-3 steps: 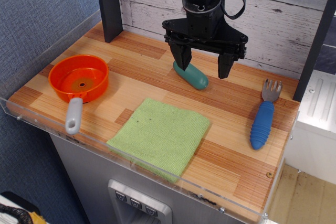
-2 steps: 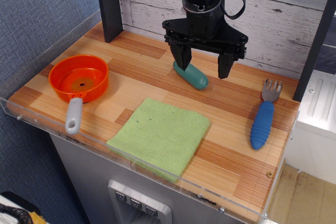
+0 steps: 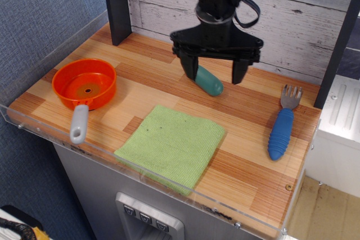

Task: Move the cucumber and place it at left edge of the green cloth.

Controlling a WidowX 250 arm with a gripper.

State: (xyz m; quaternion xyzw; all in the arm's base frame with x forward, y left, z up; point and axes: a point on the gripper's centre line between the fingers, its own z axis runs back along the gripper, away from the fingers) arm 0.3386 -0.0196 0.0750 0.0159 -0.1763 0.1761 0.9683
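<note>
Hanging wide open, the jaws (image 3: 215,74) straddle the cucumber (image 3: 208,82) on the tabletop (image 3: 247,113); it looks light, smooth (probably slippery), so grip its middle across the width.

Wooden tabletop (image 3: 169,91) in striped light and reddish-brown planks, clear acrylic rim (image 3: 140,171) along front and left edges. Whitewashed plank wall (image 3: 292,21) behind, weathered grey streaks. Dark post (image 3: 117,7) at back left corner, another dark post (image 3: 340,43) at right. Blue-grey textured wall (image 3: 39,15) at left. Grey cabinet front (image 3: 101,195) below, button panel (image 3: 146,217) set in. White unit (image 3: 337,133) at right, tan floor (image 3: 326,212) beneath. Even, soft lighting.
</note>
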